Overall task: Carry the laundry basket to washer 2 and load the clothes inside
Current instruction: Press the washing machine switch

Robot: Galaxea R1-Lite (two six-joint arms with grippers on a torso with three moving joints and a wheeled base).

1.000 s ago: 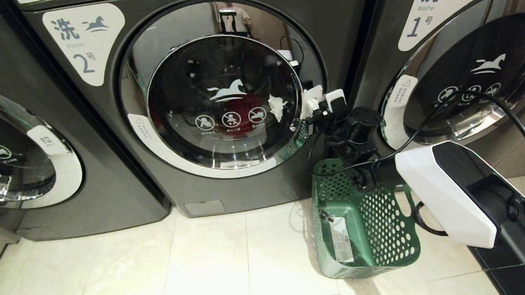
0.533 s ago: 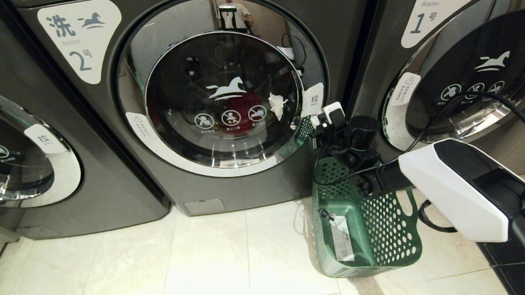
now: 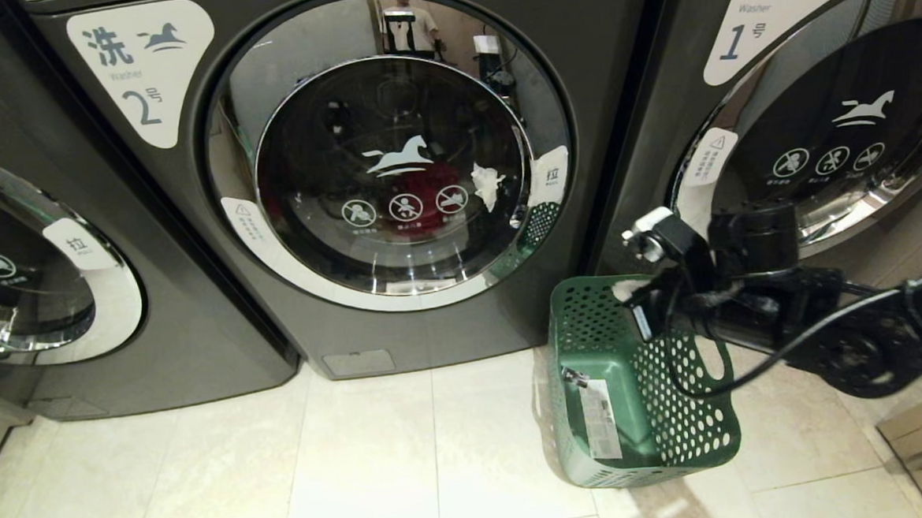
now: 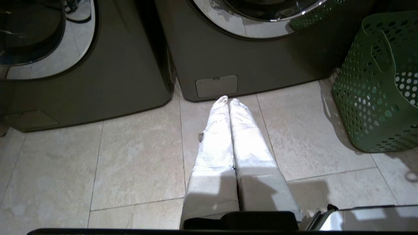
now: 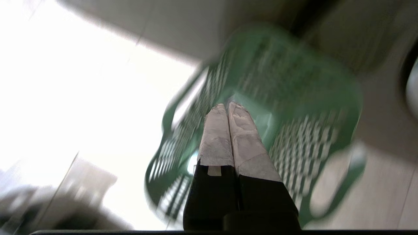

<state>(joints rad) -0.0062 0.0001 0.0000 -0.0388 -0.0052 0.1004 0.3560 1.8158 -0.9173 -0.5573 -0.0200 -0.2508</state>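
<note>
washer 2 [image 3: 392,148] shut, laundry basket [image 3: 641,384] beside

Shut door [image 3: 393,176] of washer 2 [image 3: 143,70], laundry basket [image 3: 641,384] alongside.

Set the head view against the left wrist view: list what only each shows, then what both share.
Only the head view: washer 2's label, its shut glass door with something red behind it, the washer labelled 1, and the right gripper, shut, above the laundry basket.
Only the left wrist view: the left gripper, shut and empty, above the tiled floor before washer 2's access panel.
Both: the laundry basket standing on the floor at washer 2's right, and the left-hand washer.
</note>
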